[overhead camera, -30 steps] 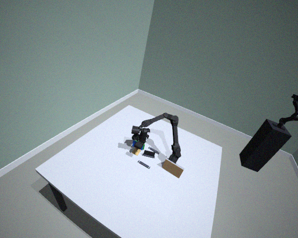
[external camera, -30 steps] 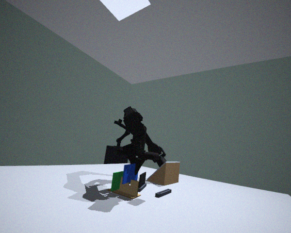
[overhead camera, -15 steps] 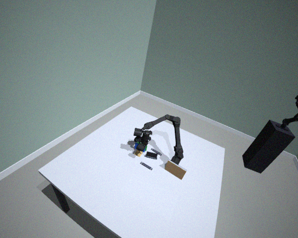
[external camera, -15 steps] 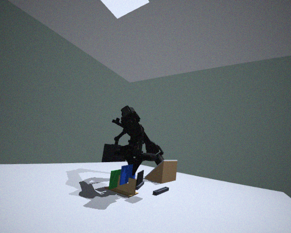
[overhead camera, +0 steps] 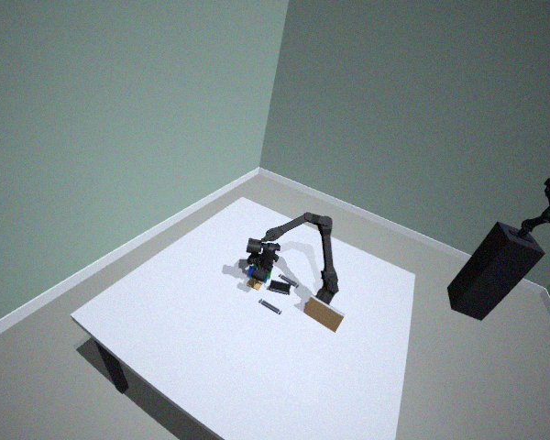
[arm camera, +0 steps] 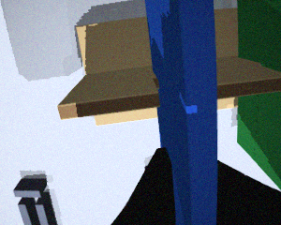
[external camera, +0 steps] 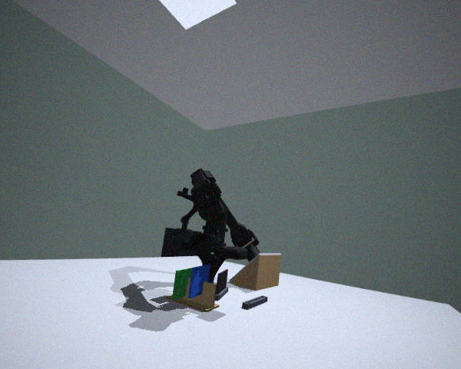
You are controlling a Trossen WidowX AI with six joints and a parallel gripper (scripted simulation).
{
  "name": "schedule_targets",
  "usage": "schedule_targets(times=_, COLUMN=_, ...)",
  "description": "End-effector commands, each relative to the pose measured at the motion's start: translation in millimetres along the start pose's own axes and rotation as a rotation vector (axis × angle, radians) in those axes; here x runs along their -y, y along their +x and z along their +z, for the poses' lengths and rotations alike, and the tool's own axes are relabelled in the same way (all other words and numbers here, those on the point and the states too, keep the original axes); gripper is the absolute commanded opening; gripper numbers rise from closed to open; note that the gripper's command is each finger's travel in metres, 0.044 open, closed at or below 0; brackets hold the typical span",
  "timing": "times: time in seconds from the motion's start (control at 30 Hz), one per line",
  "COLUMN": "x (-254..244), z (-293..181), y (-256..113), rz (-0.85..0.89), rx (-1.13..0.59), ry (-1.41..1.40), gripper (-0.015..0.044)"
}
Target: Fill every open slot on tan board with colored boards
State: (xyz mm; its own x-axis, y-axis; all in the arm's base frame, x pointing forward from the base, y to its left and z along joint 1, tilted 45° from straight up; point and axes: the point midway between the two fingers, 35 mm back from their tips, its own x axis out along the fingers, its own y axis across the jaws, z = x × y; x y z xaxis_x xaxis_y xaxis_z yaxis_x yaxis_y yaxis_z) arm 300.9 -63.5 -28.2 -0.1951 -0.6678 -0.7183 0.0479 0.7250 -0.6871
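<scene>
The tan board (overhead camera: 254,285) (external camera: 208,295) (arm camera: 112,89) stands on its base. A green board (overhead camera: 269,275) (external camera: 180,284) (arm camera: 267,47) stands upright across it, toward one end. My gripper (external camera: 212,274) (arm camera: 172,156) is shut on a blue board (overhead camera: 251,271) (external camera: 199,282) (arm camera: 197,131). The blue board is upright, crosswise to the tan board and beside the green one, and reaches low across both sides of the tan board. Its lower edge looks close to the base. Its notch is hidden, so I cannot tell whether it is fully locked. In the top view the arm covers the fingertips.
Narrow dark holders (overhead camera: 269,306) (external camera: 254,302) (arm camera: 30,192) lie near the tan board, another (overhead camera: 288,280) toward the arm. A dark upright panel (overhead camera: 279,287) (external camera: 222,280) stands between them. A brown wedge block (overhead camera: 324,314) (external camera: 268,271) sits by the arm's base.
</scene>
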Motion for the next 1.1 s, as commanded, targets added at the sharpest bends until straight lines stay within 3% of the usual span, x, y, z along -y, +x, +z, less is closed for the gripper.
schedule_targets(times=0.0, x=0, z=0, y=4, rz=-0.003, rx=0.002, ry=-0.004, gripper=0.0000)
schedule_targets(times=0.93, x=0, z=0, y=17, rz=-0.001, rx=-0.001, ry=0.000, gripper=0.0000)
schedule_targets(times=1.07, x=0, z=0, y=17, rz=-0.001, rx=-0.001, ry=0.000, gripper=0.0105)
